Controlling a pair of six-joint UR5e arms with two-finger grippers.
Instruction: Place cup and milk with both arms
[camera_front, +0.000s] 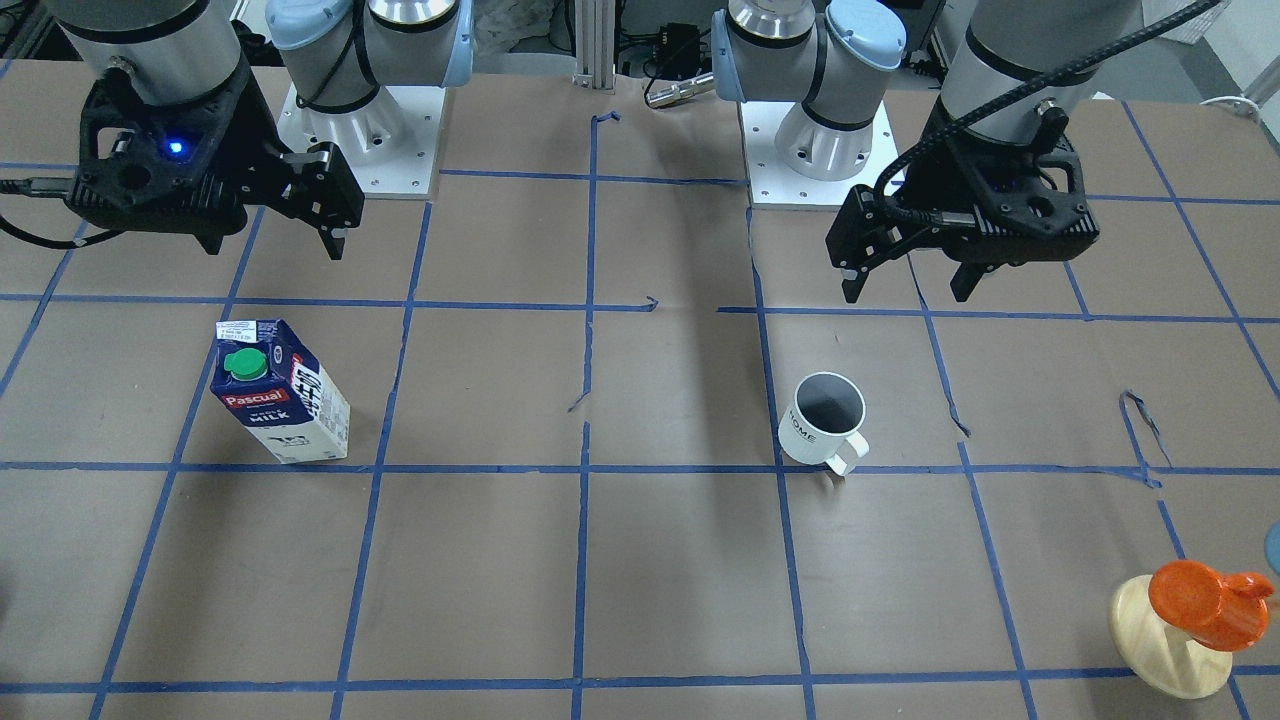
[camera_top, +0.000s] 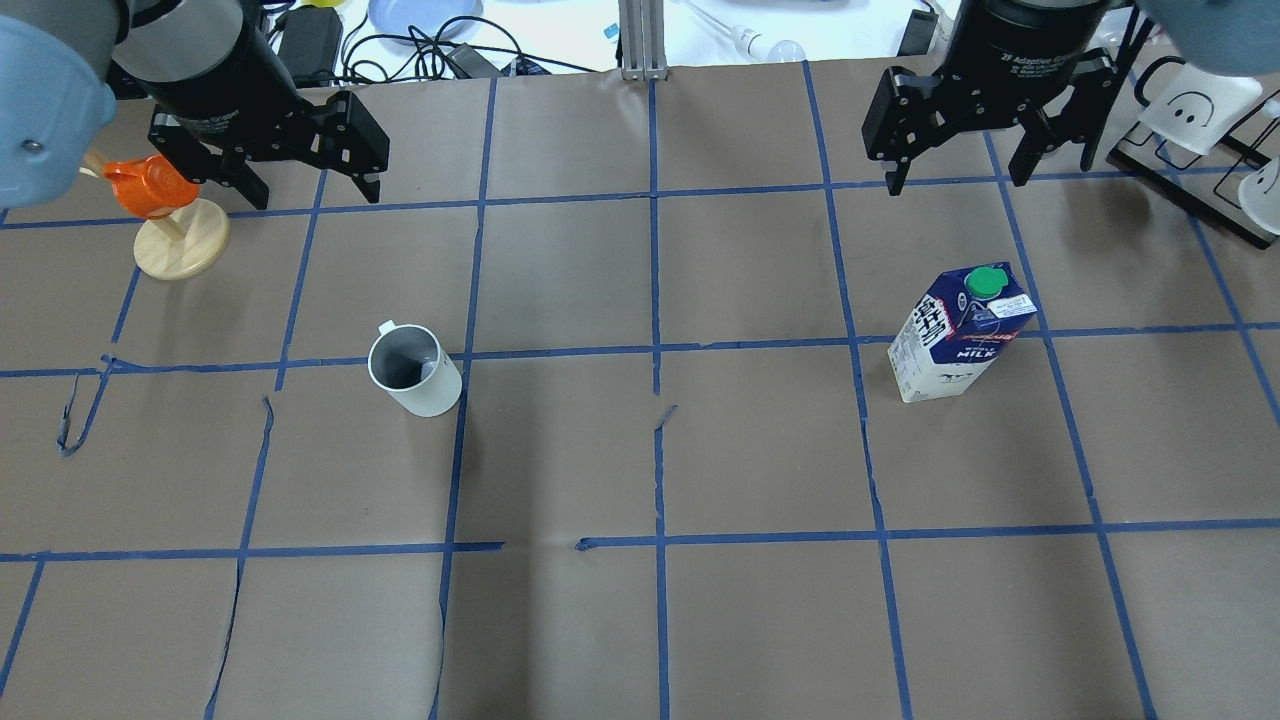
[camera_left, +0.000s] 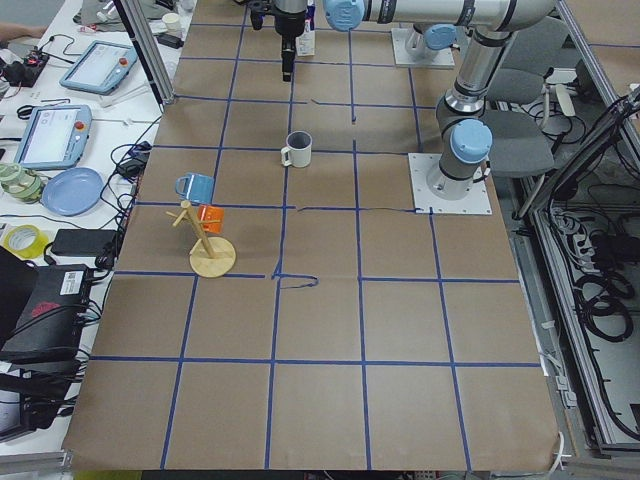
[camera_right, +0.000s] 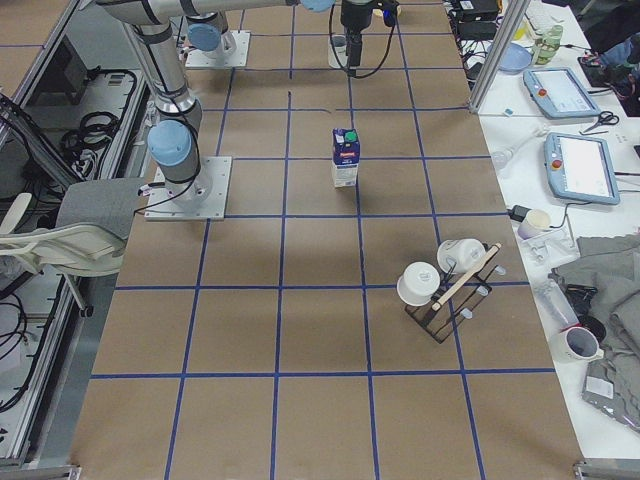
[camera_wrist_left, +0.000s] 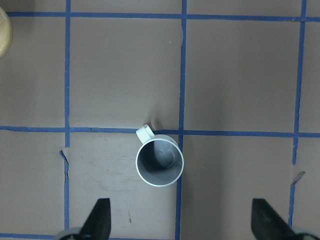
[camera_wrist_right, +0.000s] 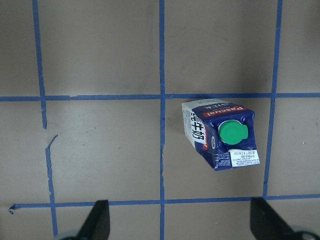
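Observation:
The white cup (camera_front: 825, 420) with a dark inside stands upright on the brown table, handle toward the operators' side. It also shows in the overhead view (camera_top: 410, 370) and the left wrist view (camera_wrist_left: 160, 162). My left gripper (camera_front: 908, 292) hangs open and empty high above it, a little toward the robot base; its fingertips frame the wrist view (camera_wrist_left: 182, 220). The navy and white milk carton (camera_front: 280, 395) stands upright with its green cap on top, and also shows in the overhead view (camera_top: 955, 335) and the right wrist view (camera_wrist_right: 222, 132). My right gripper (camera_front: 275, 248) hangs open and empty above it.
An orange cup on a wooden stand (camera_front: 1200, 610) sits at the table's far corner on my left side, close to my left gripper in the overhead view (camera_top: 165, 215). A black rack with white mugs (camera_right: 450, 285) stands on my right side. Blue tape lines grid the table.

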